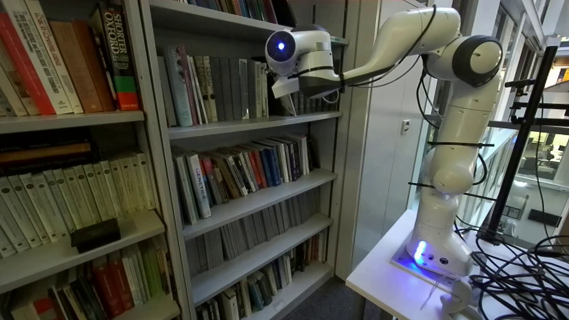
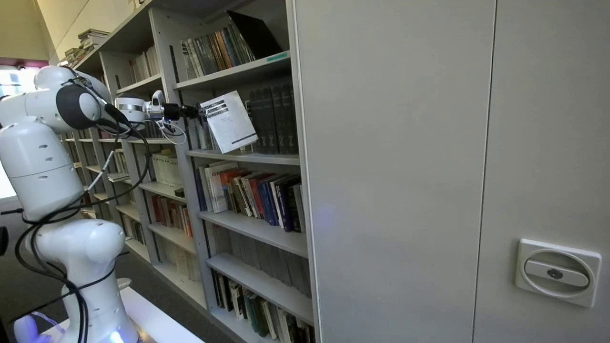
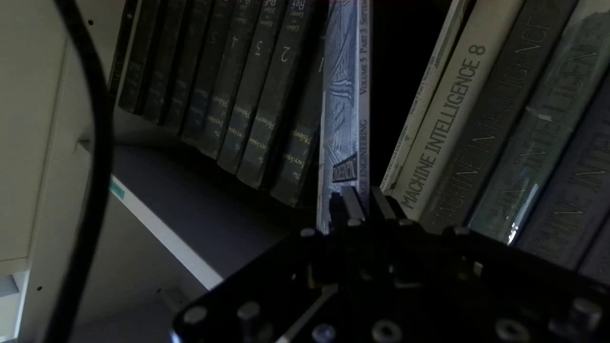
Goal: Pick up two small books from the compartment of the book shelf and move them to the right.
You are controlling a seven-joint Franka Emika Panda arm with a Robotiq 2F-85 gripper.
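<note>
My gripper (image 3: 367, 197) is shut on a thin pale book (image 3: 340, 109) with a patterned cover and a lettered spine. In an exterior view the held book (image 2: 231, 121) hangs tilted from the gripper (image 2: 202, 113), in front of the mouth of the compartment (image 2: 243, 156) of the grey book shelf (image 2: 167, 62). Whether one or two small books are gripped, I cannot tell. A similar thin spine (image 3: 412, 124) leans against the Machine Intelligence 8 volume (image 3: 441, 114). In an exterior view the arm's wrist hides most of the gripper before the compartment (image 1: 231, 126).
Dark numbered volumes (image 3: 271, 105) stand left of the held book in the wrist view, and more Machine Intelligence spines (image 3: 500, 105) stand to its right. A black cable (image 3: 97, 157) crosses the wrist view. A tall grey panel (image 2: 391, 166) borders the shelf.
</note>
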